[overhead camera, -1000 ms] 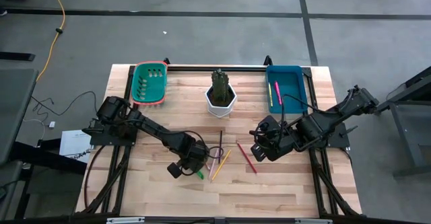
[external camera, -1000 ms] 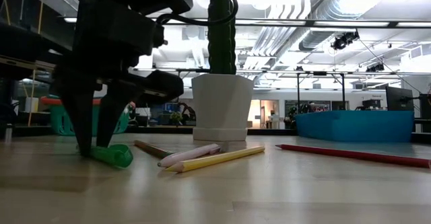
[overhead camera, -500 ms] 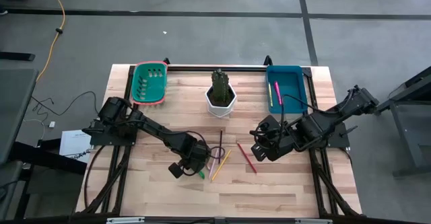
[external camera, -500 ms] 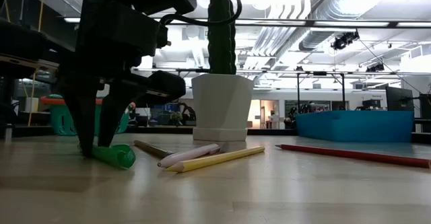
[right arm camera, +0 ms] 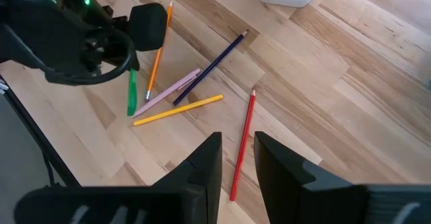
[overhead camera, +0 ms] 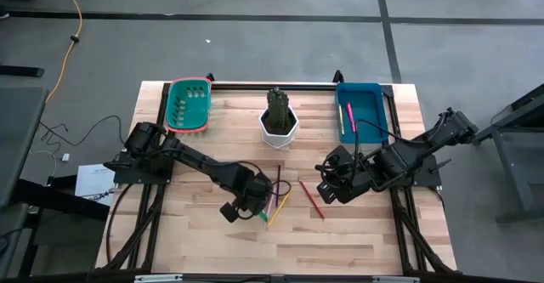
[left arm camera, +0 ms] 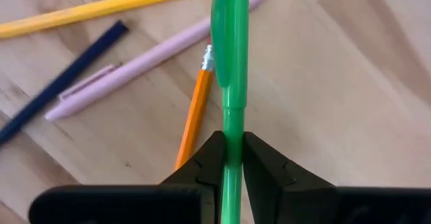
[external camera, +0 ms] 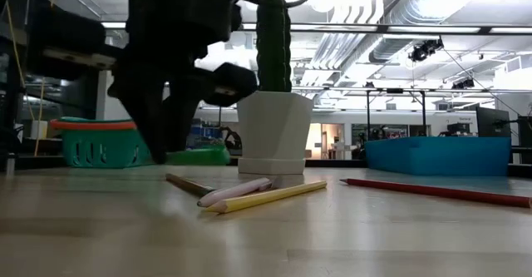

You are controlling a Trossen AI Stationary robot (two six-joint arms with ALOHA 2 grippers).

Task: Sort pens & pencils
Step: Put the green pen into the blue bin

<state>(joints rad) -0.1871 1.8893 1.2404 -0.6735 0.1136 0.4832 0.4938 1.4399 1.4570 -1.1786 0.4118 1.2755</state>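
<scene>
My left gripper point(overhead camera: 253, 208) is shut on a green pen point(left arm camera: 229, 62) and hovers over the loose pile at the table's middle. The pile holds a pink pen point(left arm camera: 148, 59), a yellow pencil point(left arm camera: 101, 7), an orange pencil point(left arm camera: 195, 113) and a dark pencil point(left arm camera: 64, 83), all flat on the wood. A red pencil point(right arm camera: 244, 140) lies apart, right of the pile. My right gripper point(right arm camera: 237, 143) is open and waits above that red pencil. My left gripper pinches the green pen's barrel point(left arm camera: 231, 126) between its two fingers point(left arm camera: 209, 163). The fingers come from above, pointing down, and lie across the pen. The pen point(external camera: 199, 155) is lifted clear of the table and sits about level, most of its length sticking out to one side.
A white pot with a cactus point(overhead camera: 279, 121) stands at the table's far middle. A green basket point(overhead camera: 189, 104) sits at the far left. A blue bin point(overhead camera: 364, 111) at the far right holds a pink pen and a yellow-green one. Bare wood lies along the near edge.
My left gripper has risen and shifted a little toward the table's right. The green pen, which lay on the wood between its fingers, is now lifted clear and hangs level above the table.
</scene>
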